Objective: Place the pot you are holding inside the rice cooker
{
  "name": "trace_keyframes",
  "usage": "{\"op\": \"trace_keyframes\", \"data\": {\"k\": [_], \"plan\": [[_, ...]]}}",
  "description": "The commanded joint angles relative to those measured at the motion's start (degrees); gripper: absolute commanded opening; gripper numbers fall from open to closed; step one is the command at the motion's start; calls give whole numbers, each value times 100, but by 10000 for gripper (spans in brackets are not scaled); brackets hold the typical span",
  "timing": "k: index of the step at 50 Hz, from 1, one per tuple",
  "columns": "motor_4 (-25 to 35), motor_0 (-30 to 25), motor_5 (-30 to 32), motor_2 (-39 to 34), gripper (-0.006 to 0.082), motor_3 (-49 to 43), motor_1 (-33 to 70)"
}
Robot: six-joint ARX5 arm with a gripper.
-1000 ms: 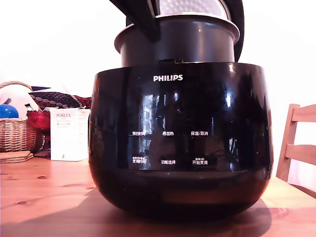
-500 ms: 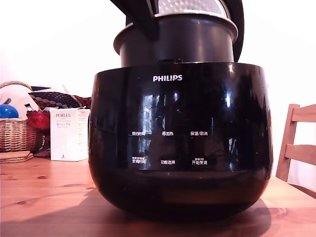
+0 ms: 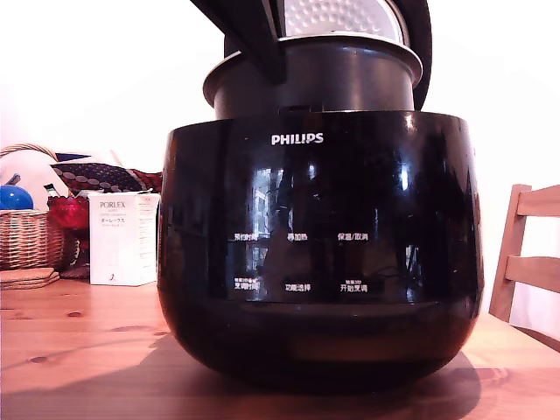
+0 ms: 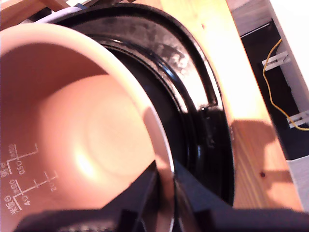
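Note:
The rice cooker, glossy black and marked PHILIPS, fills the middle of the exterior view on a wooden table. Its lid stands open behind, showing a white dimpled plate. The dark grey pot sits partly down in the cooker's opening, slightly tilted, its flared rim well above the cooker's top edge. My gripper reaches in from above and is shut on the pot's rim. In the wrist view the pot's inside looks coppery with white level marks. My gripper pinches its rim over the cooker's black opening.
A wicker basket and a white PORLEX box stand at the exterior view's left behind the cooker. A wooden chair is at the right. The wrist view shows the table edge and a yellow cable on the floor beyond.
The pot has sunk a little into the cooker and shifted slightly, so more of the lid's dimpled plate shows above it. My gripper stays shut on the rim.

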Motion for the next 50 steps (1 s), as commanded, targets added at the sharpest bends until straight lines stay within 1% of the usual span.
{"op": "trace_keyframes", "data": {"k": [1,8,9,18,26,34,42,50], "plan": [[109,-31,-251,-17,-23,-313,24],[105,-31,-380,-116,-21,-334,24],[105,-31,-518,-133,-21,-330,24],[103,-31,-546,-203,-21,-238,24],[98,-28,-546,-203,-21,57,24],[-48,-28,-544,-203,-21,330,24],[-44,-31,-544,-203,-21,745,24],[9,-28,-566,-203,-21,874,24]]}}
